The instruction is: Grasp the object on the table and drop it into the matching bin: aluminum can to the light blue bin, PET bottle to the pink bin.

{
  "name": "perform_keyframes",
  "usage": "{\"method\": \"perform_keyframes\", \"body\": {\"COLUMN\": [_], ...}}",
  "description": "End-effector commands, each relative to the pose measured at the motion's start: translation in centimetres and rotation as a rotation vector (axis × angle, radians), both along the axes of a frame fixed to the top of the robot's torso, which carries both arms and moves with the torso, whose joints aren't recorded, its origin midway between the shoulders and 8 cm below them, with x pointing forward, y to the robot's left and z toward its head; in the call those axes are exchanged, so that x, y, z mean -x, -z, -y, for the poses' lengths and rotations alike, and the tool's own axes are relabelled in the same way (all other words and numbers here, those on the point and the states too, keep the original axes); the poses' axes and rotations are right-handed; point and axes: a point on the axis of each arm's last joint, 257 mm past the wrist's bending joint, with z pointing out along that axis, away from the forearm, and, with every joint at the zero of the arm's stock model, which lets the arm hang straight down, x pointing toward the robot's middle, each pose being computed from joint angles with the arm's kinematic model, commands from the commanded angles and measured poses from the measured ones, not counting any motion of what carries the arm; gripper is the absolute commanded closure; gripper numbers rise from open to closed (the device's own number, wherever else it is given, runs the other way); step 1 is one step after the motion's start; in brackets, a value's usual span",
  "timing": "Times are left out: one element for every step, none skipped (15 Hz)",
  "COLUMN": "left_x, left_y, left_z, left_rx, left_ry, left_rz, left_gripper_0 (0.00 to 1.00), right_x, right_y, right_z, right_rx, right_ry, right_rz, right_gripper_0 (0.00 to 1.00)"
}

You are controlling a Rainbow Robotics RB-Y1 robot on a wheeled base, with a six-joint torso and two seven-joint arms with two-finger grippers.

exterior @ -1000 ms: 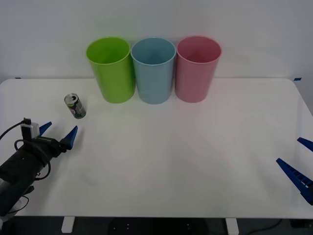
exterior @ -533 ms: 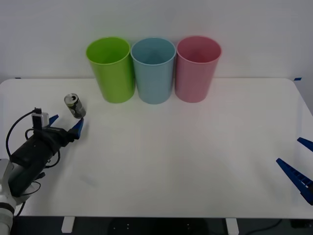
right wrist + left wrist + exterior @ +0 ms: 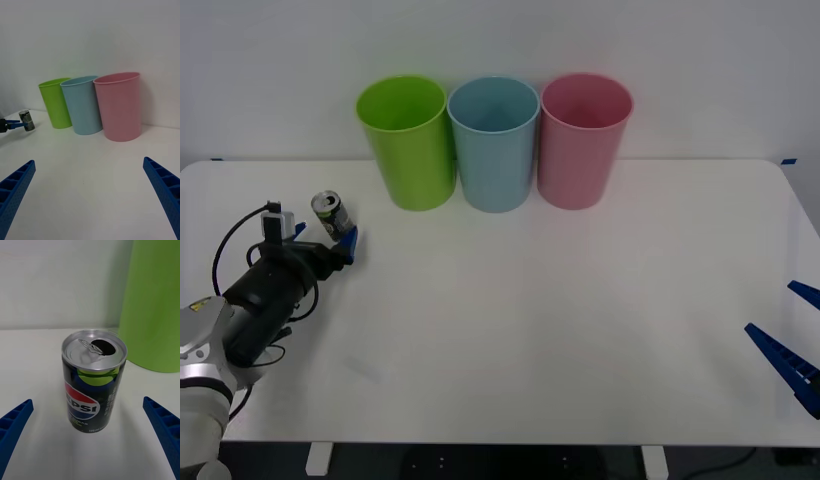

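Note:
The aluminum can [image 3: 332, 213], dark with a silver opened top, stands upright on the white table [image 3: 530, 320] at the far left, in front of the lime green bin. My left gripper [image 3: 325, 236] is open right at the can, one blue finger on each side, not touching it. In the left wrist view the can [image 3: 93, 378] sits centred just ahead of the spread fingertips [image 3: 18, 416]. The light blue bin [image 3: 495, 145] stands in the middle of the back row, with the pink bin [image 3: 583, 140] to its right. My right gripper [image 3: 792, 330] rests open at the table's right edge.
A lime green bin [image 3: 408, 142] stands left of the light blue one, close behind the can. All three bins touch side by side against the white wall. A wide stretch of bare tabletop lies between the two arms.
My left gripper has advanced across the table toward the can, and its open fingers now flank it. The can, the bins and the right arm have not moved.

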Motion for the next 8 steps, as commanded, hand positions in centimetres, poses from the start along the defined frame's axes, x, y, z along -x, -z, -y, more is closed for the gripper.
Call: {"method": "perform_keyframes", "body": {"left_x": [-0.9, -1.1, -1.5, -1.8, -2.2, -2.6, -2.8, -3.1], "left_y": [-0.3, -0.3, -0.2, -0.2, 0.0, 0.1, 0.0, -0.1], "left_z": [0.4, 0.6, 0.9, 1.1, 1.2, 1.4, 1.3, 1.4], "left_rx": [-0.009, -0.009, -0.007, -0.01, -0.006, -0.007, -0.011, -0.014], "left_ry": [-0.03, -0.033, -0.034, -0.035, -0.039, -0.042, -0.048, -0.054], "left_rz": [-0.003, -0.005, -0.011, -0.018, -0.028, -0.038, -0.04, -0.041], "left_gripper_0": [0.0, 0.0, 0.0, 0.0, 0.0, 0.0, 0.0, 0.0], "right_x": [0.0, 0.0, 0.0, 0.0, 0.0, 0.0, 0.0, 0.0], "right_y": [0.0, 0.0, 0.0, 0.0, 0.0, 0.0, 0.0, 0.0], "right_z": [0.0, 0.0, 0.0, 0.0, 0.0, 0.0, 0.0, 0.0], "right_rx": [0.0, 0.0, 0.0, 0.0, 0.0, 0.0, 0.0, 0.0], "right_ry": [0.0, 0.0, 0.0, 0.0, 0.0, 0.0, 0.0, 0.0], "right_rz": [0.0, 0.0, 0.0, 0.0, 0.0, 0.0, 0.0, 0.0], "right_gripper_0": [0.0, 0.0, 0.0, 0.0, 0.0, 0.0, 0.0, 0.0]}}
